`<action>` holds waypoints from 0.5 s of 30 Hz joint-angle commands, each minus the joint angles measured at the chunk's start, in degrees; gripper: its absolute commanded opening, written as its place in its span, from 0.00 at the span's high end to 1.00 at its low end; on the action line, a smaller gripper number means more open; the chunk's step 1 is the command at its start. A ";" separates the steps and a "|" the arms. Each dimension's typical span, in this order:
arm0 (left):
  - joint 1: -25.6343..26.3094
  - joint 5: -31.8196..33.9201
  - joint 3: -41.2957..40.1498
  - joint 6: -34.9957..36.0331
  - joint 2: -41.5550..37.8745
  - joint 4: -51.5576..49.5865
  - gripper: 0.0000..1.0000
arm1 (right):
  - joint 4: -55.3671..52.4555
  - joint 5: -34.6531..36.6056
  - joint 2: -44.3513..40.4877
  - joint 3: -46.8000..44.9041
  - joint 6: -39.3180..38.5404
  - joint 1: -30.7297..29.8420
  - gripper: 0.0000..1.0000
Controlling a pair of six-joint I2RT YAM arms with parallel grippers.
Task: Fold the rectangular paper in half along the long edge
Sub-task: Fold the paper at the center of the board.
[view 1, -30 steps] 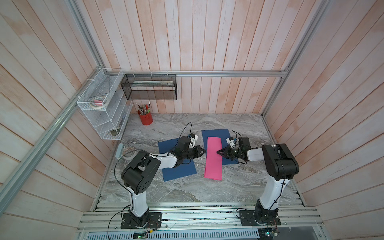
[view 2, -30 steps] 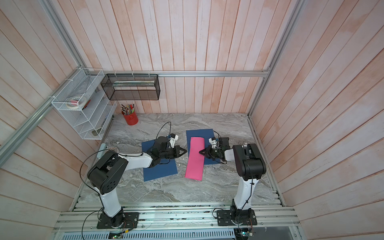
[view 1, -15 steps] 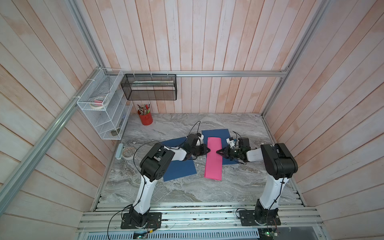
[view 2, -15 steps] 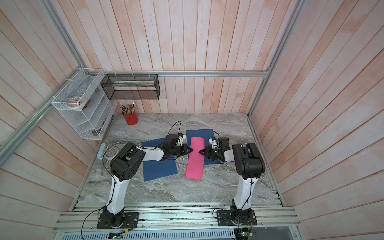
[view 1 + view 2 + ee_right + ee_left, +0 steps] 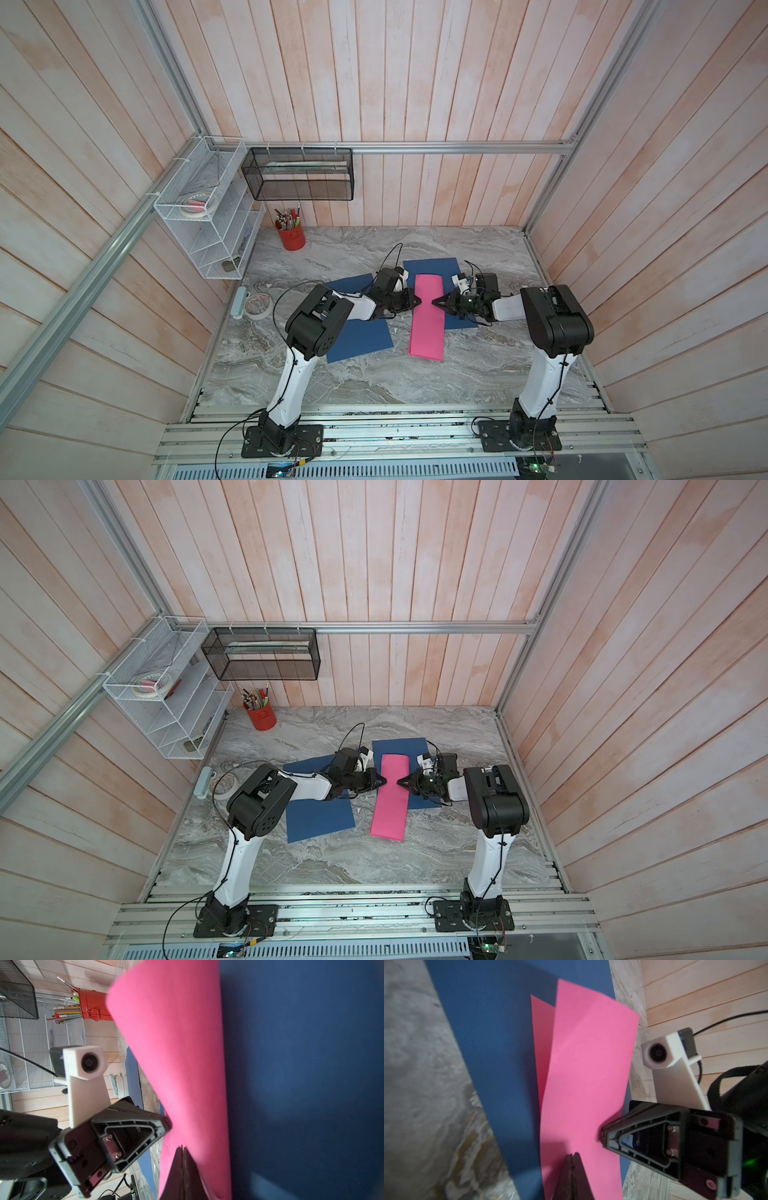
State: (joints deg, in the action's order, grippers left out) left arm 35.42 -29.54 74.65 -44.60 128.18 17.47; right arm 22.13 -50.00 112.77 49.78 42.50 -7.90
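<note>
Left wrist view shows the pink paper point(image 5: 583, 1076) lying in 2 loose layers on a blue sheet point(image 5: 492, 1043). Left gripper point(image 5: 572, 1156) and right gripper point(image 5: 603, 1136), both clenched empty, seemingly press its opposite long edges. Light, floppy, springy, I judge; best held at the edges.

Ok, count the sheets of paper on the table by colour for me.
Pink paper: 1
Dark blue sheets: 2
Total: 3
</note>
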 commanded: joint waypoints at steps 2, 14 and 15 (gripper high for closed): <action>0.17 1.26 -0.85 0.39 2.93 -3.05 1.00 | -5.20 1.40 1.49 5.31 -2.90 0.55 1.00; 0.12 2.56 -0.13 0.83 3.49 -6.30 1.00 | -13.77 7.38 5.23 7.23 -8.44 3.64 1.00; 0.15 2.64 -0.12 0.83 3.52 -6.48 1.00 | -13.86 7.55 4.98 6.29 -8.49 4.40 1.00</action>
State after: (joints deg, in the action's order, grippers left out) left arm 35.42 -29.02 74.91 -44.60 128.25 16.64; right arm 13.58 -46.33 117.05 57.76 36.51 -5.19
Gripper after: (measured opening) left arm 0.045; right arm 0.042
